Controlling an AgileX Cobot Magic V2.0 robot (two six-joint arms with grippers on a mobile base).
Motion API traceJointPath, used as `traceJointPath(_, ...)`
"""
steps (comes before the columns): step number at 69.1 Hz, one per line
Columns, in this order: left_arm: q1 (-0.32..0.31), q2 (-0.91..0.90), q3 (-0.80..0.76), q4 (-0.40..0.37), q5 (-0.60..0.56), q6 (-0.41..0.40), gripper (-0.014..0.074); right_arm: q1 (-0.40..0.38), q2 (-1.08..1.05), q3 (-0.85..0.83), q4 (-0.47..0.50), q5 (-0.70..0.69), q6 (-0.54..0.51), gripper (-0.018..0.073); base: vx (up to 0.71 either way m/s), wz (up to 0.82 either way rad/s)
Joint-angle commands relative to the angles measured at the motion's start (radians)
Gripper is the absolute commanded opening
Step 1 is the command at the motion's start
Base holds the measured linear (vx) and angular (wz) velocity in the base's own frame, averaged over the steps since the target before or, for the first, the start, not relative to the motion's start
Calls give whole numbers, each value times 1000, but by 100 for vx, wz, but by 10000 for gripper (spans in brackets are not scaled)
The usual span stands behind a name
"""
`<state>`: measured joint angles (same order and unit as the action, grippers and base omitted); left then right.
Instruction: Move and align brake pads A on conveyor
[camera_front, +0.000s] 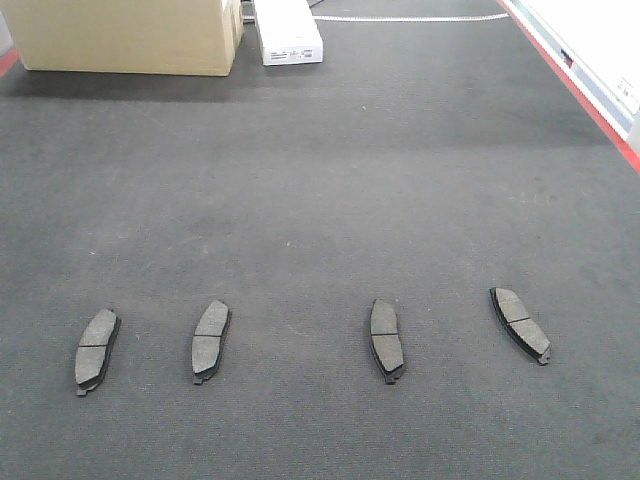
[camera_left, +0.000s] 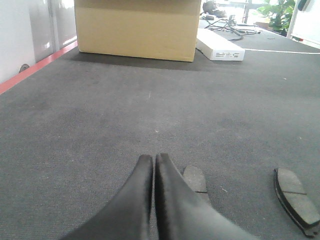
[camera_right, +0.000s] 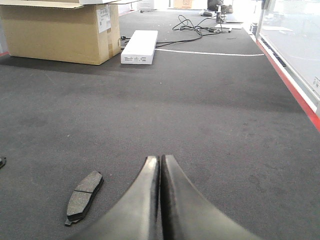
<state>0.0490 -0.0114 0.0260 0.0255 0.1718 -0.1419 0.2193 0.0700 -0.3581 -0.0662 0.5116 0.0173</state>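
Charcoal conveyor (camera_front: 320, 180): four brake pads A (camera_front: 211, 340) in row; both grippers closed, empty, well above pads.

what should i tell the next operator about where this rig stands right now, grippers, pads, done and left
Left gripper: shut, empty, hovering well above the conveyor.
Right gripper: shut, empty, also high over the belt.
Brake pads A: all four lie grey face up in a rough row across the near belt: far left pad, second pad, third pad, far right pad.
Done: pads are on the belt in a row.
Left: alignment looks unfinished. The two left pads lean one way, the far right pad is angled the other way, and spacing is uneven. A cardboard box and white unit sit at the far end.
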Motion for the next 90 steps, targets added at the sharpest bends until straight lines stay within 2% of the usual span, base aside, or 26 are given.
traceJointPath(1,-5,-15,24,-2,-70,0,-6,-7,13,-26,-6,-72,-3,-10,0,0)
traceJointPath(12,-5,-15,24,-2,-70,0,-6,-19,13,-26,-12,-84,-10,-10,0,0)
traceJointPath(17,-5,-15,24,-2,-70,0,-6,-72,13,-17,-11,-124,-17,-10,0,0)
traceJointPath(24,-5,-15,24,-2,-70,0,-6,-182,13,52,-6,-284,-17,-10,0,0)
traceJointPath(32,-5,-15,24,-2,-70,0,-6,-244,12,144,-3,-400,-17,-10,0,0)
traceJointPath(51,-5,-15,24,-2,-70,0,-6,-246,-64,296,0,-427,-3,-10,0,0)
traceJointPath(62,-5,-15,24,-2,-70,0,-6,-261,-97,393,44,-512,-2,-10,0,0)
traceJointPath(90,-5,-15,24,-2,-70,0,-6,-267,-97,391,77,-495,-2,-10,0,0)
